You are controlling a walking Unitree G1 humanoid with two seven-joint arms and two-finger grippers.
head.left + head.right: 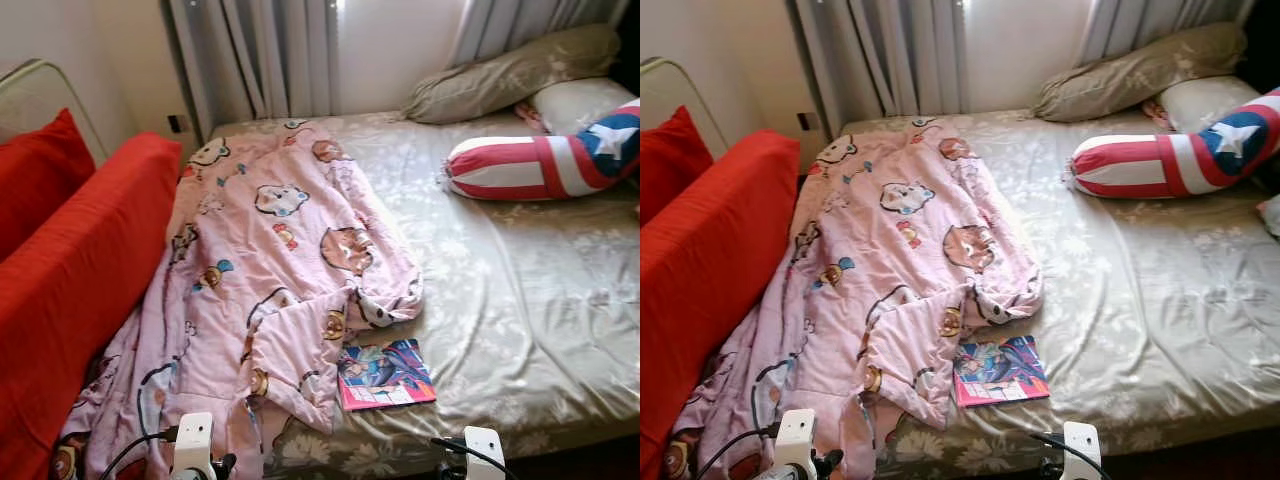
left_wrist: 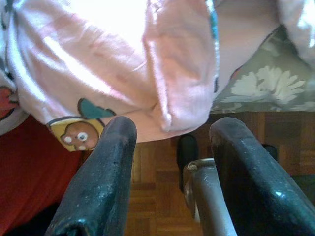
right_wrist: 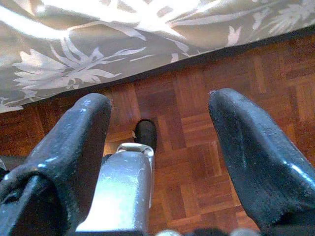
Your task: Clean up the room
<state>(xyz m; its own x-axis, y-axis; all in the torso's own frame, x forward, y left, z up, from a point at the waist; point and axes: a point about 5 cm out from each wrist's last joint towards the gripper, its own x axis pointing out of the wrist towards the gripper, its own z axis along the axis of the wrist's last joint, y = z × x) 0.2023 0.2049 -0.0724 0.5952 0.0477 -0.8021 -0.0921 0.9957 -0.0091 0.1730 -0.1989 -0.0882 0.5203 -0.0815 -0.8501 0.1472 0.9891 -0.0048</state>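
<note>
— Where does the pink blanket (image 1: 270,270) lie?

— Rumpled along the left part of the bed (image 1: 520,300), from the curtains (image 1: 260,55) down to the near edge, where a corner hangs over the side toward the parquet floor (image 3: 197,147). It is printed with cartoon animals.

— And beside it?

— A comic book (image 1: 385,374) lies flat on the floral sheet, its left edge touching the blanket's folded hem, near the foot edge.

— What are the robot's grippers doing?

— The left gripper (image 2: 170,140) hangs just above the blanket's overhanging corner, its two black fingers spread apart with nothing between them. The right gripper (image 3: 160,118) hangs over the floor just outside the bed's skirt, fingers likewise parted and empty.

— What else is around?

— A red cushion (image 1: 75,290) stands against the bed's left side. At the head end lie a striped bolster with a white star (image 1: 545,160), an olive pillow (image 1: 510,75) and a pale pillow (image 1: 580,100) behind it.
</note>
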